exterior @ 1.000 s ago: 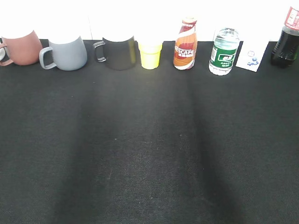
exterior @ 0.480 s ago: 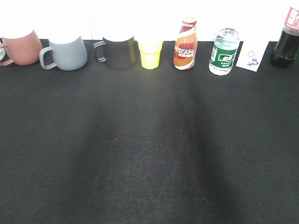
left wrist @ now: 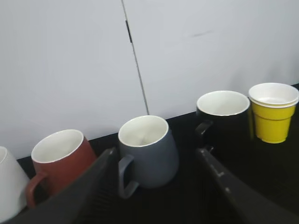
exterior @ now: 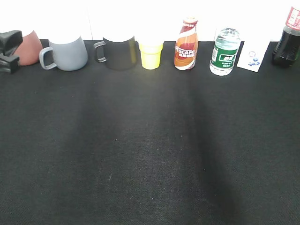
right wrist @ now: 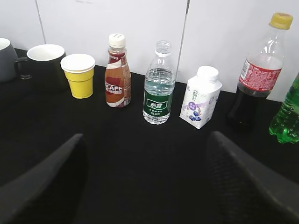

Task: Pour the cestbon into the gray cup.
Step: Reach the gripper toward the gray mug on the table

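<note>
The cestbon (exterior: pixel 225 51), a small clear bottle with a green label and no cap, stands upright at the back right; it also shows in the right wrist view (right wrist: pixel 158 88). The gray cup (exterior: pixel 69 52) stands at the back left, handle to the left; in the left wrist view (left wrist: pixel 152 154) it is empty with a pale inside. My left gripper (left wrist: pixel 156 156) is open, its fingers on either side of the cup and short of it; its tip shows at the exterior view's left edge (exterior: pixel 8 51). My right gripper (right wrist: pixel 145 140) is open and empty, well short of the cestbon.
Along the back stand a reddish mug (exterior: pixel 29 47), black mug (exterior: pixel 119 52), yellow paper cup (exterior: pixel 151 54), Nescafe bottle (exterior: pixel 186 44), white carton (exterior: pixel 253 56) and cola bottle (exterior: pixel 287 40). A green bottle (right wrist: pixel 287 116) stands far right. The table has a black cloth (exterior: pixel 150 150).
My left gripper has come into the exterior view at the left edge, in front of the reddish mug. The objects have not moved.
</note>
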`<state>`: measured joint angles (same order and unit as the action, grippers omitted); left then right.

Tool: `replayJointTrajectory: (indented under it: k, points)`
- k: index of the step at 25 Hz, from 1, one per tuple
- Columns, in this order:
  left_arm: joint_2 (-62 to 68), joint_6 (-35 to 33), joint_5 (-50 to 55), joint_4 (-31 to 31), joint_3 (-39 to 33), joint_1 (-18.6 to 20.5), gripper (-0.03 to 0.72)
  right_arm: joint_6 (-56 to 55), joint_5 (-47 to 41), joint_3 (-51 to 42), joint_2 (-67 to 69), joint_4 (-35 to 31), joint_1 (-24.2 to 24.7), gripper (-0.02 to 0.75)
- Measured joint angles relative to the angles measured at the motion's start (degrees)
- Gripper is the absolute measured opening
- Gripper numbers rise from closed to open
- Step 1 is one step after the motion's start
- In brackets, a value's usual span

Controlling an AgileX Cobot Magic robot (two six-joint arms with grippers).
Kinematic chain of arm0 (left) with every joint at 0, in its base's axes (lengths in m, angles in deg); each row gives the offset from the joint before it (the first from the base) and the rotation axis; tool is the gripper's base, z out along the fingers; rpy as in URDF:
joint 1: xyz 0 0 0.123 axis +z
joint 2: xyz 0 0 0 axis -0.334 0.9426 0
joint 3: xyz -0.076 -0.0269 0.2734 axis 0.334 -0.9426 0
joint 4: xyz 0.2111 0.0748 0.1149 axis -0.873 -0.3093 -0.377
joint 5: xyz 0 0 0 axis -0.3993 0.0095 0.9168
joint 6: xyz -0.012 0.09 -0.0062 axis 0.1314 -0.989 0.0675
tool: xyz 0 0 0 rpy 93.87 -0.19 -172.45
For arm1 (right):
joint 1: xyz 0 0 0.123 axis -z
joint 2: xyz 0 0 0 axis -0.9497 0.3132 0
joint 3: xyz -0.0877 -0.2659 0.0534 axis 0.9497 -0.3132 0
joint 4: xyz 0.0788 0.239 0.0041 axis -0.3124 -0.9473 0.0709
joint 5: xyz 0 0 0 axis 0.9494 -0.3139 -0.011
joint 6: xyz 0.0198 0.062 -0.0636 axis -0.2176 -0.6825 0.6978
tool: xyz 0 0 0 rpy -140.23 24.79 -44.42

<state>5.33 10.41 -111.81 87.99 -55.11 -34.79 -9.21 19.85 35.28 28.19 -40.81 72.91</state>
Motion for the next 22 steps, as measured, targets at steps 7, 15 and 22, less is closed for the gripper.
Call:
replayJointTrajectory:
  k: [7, 15, 22]
  points:
    - [9.6, -1.0, -10.6, 0.3, 0.0, 2.1, 0.384, 0.4, 2.1, 0.0, 10.5, -0.3, 0.0, 0.587]
    - [23.3, -1.5, -28.6, 0.7, 0.1, 2.1, 0.383, 0.6, 16.4, 0.0, 16.6, -0.8, 0.0, 0.587]
    - [32.0, -1.7, -34.0, 2.0, 4.0, 2.3, 0.383, 0.6, 19.0, 0.0, 21.5, -0.1, 0.0, 0.566]
